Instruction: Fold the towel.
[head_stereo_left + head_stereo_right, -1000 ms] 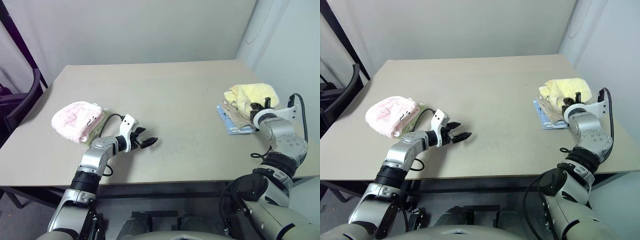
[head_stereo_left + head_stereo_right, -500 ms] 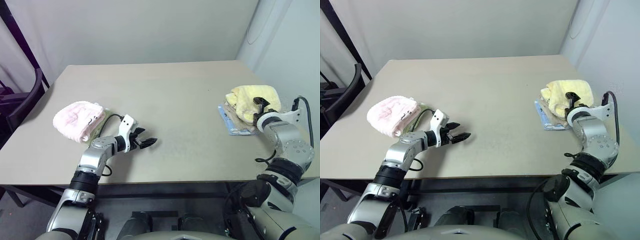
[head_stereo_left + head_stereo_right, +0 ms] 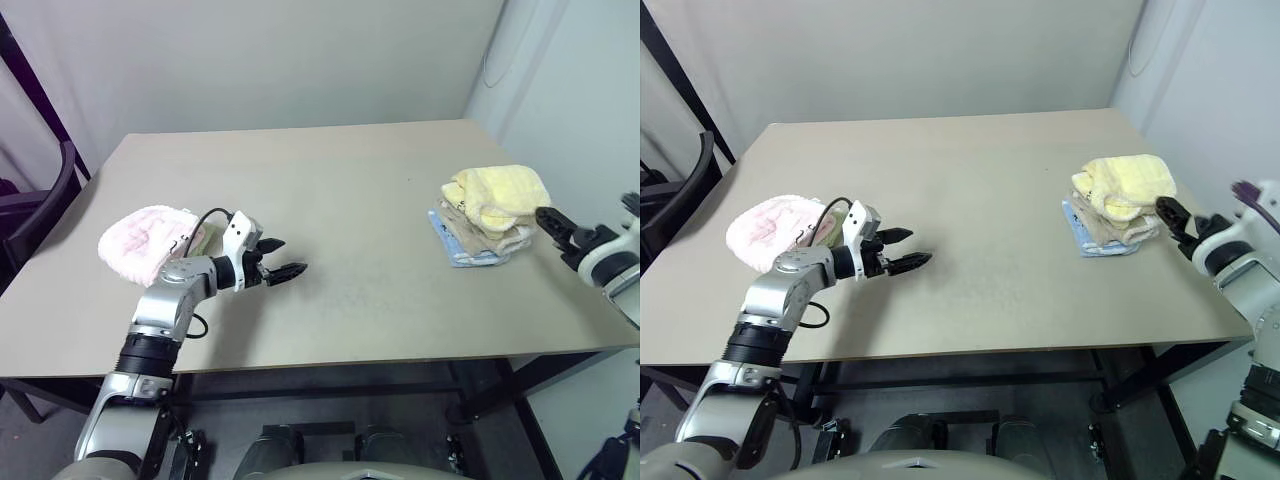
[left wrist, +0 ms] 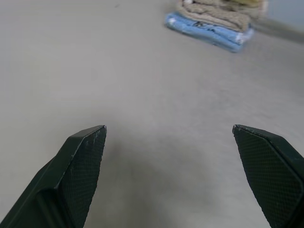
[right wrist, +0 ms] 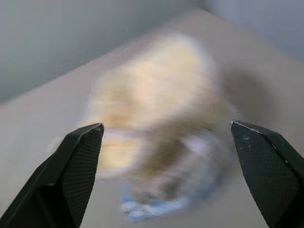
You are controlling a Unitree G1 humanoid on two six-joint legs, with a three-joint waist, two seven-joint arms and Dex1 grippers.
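Note:
The pale yellow towel (image 3: 500, 190) lies folded and bunched on top of a small stack near the table's right edge, blurred in the right wrist view (image 5: 156, 99). My right gripper (image 5: 166, 130) is open and empty. It hovers just right of the stack, apart from the towel, and one black finger (image 3: 556, 224) points toward it. My left gripper (image 3: 288, 257) hovers open and empty over bare table at the front left, far from the towel, and faces the stack (image 4: 213, 28).
Under the yellow towel lie a beige towel (image 3: 487, 235) and a blue one (image 3: 470, 258). A pink fluffy towel (image 3: 150, 240) sits on a greenish cloth at the left of the table (image 3: 350, 190). A dark chair (image 3: 45, 195) stands beyond the left edge. A wall is close on the right.
My right gripper has opened, rolled and drawn back off the yellow towel toward the table's right edge. The left gripper has risen a little. The towel stays on the stack.

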